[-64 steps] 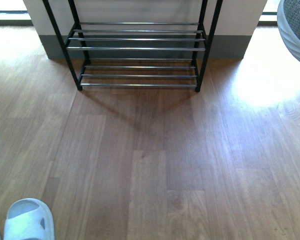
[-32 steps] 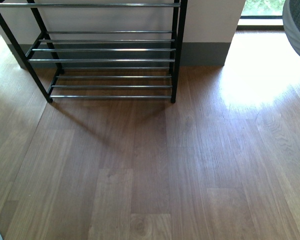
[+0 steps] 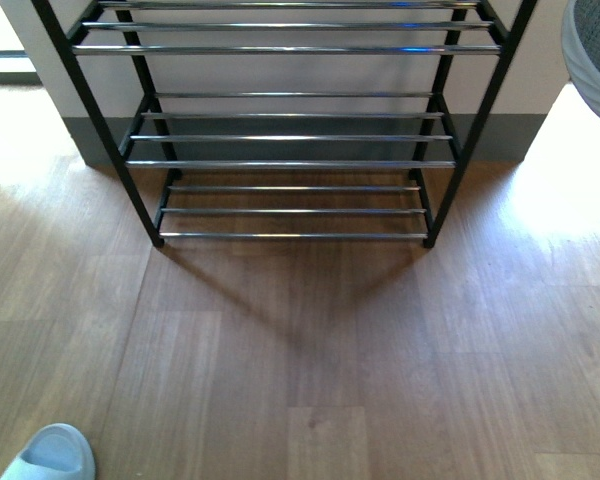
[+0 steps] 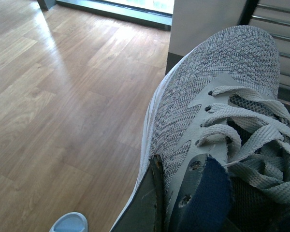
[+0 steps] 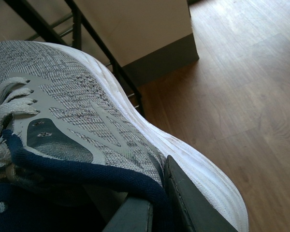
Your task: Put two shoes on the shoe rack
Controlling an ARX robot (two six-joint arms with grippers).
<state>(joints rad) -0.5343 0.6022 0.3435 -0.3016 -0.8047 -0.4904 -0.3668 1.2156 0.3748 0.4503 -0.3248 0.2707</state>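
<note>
The shoe rack (image 3: 290, 163), a black frame with chrome bars, stands against the wall straight ahead. My left gripper (image 4: 176, 195) is shut on the collar side of a grey knit sneaker (image 4: 217, 92), held off the floor with its toe towards the rack's bars (image 4: 280, 21). My right gripper (image 5: 157, 203) is shut on the navy collar and side of the other grey knit sneaker (image 5: 82, 106), next to the rack's black leg (image 5: 104, 48). That sneaker's toe (image 3: 595, 55) shows at the front view's top right. Neither arm shows in the front view.
A pale blue slide sandal (image 3: 50, 455) lies on the wood floor at the near left and also shows in the left wrist view (image 4: 70, 223). A white wall with a grey skirting (image 3: 500, 135) is behind the rack. Sunlit floor lies to the right.
The front view has shifted: the rack slid left, then back to the centre, and now looks larger and nearer. The sandal left the view and its toe shows again at bottom left.
</note>
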